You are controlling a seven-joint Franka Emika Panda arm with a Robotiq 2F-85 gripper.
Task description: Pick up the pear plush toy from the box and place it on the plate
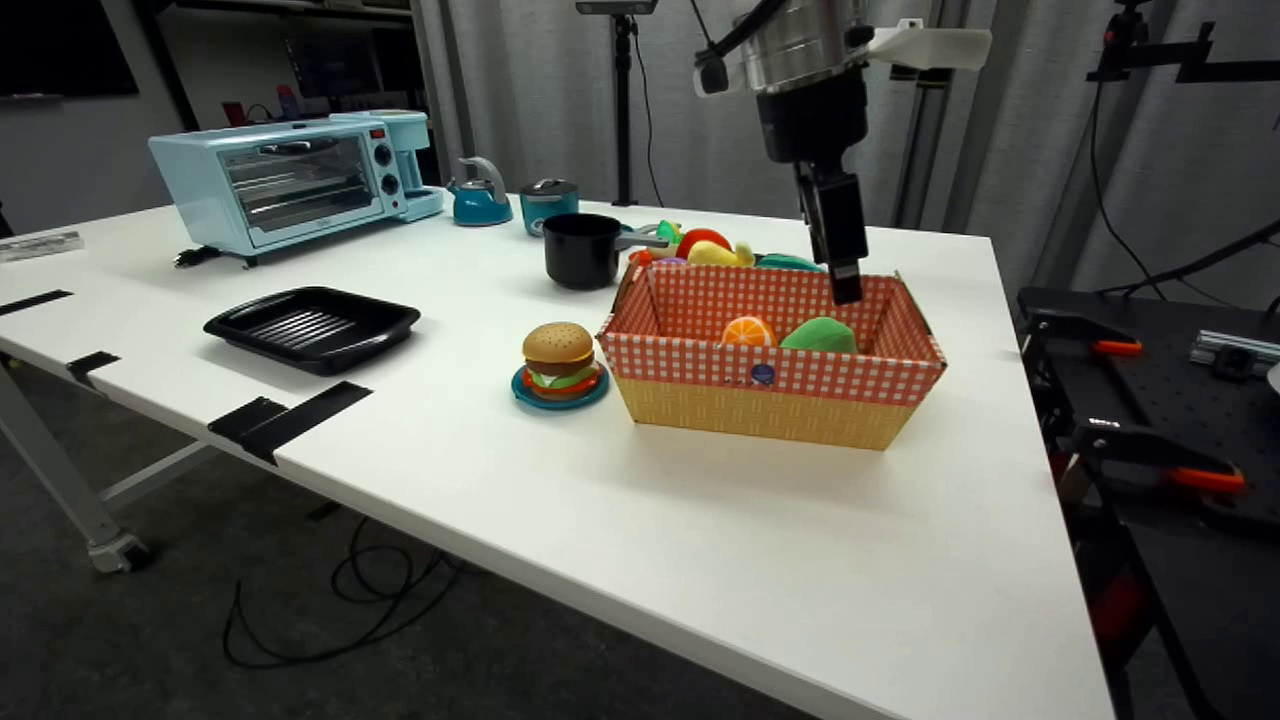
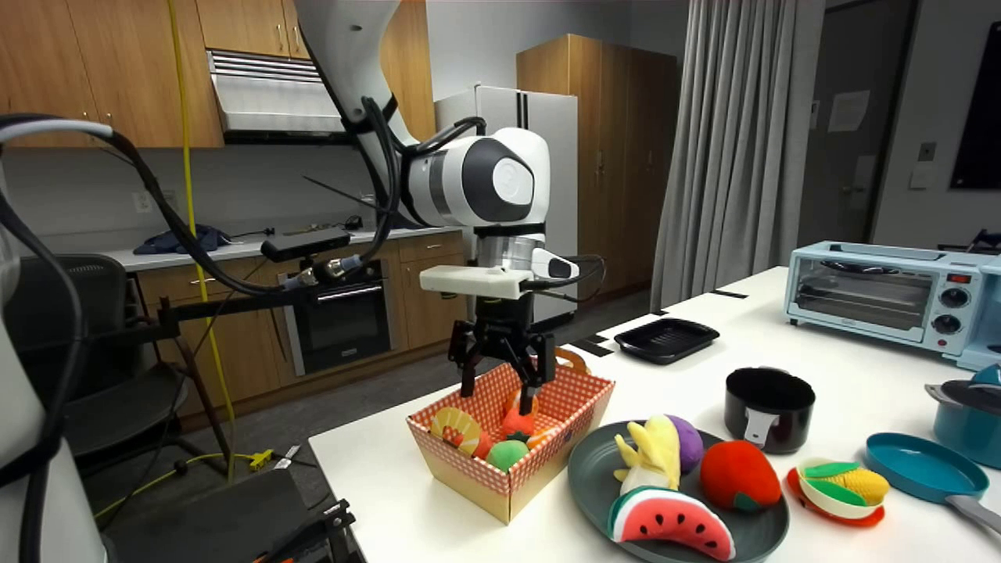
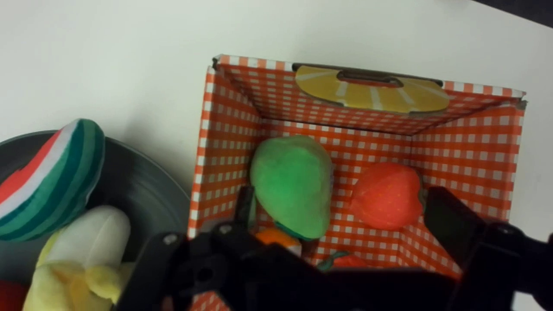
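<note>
Grey plate [image 3: 142,185] at left in your wrist view; beside it, the checked box [image 3: 229,164], holding what is likely the pear [image 3: 291,181]. Your gripper [image 3: 341,207], spread and empty, overhangs the box. This looks like pre-grasp: centre leftward, clear of the strawberry [image 3: 389,196], then descend.

No legible text; mark [image 1: 762,375] on box [image 1: 770,410] (round, dark) too blurred to read.

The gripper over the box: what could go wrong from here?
In the wrist view, the open gripper spans the green toy and a red toy; closing might catch both. Descending, it could hit the box wall beside the green toy. The plate looks crowded; a toy may roll off.
</note>
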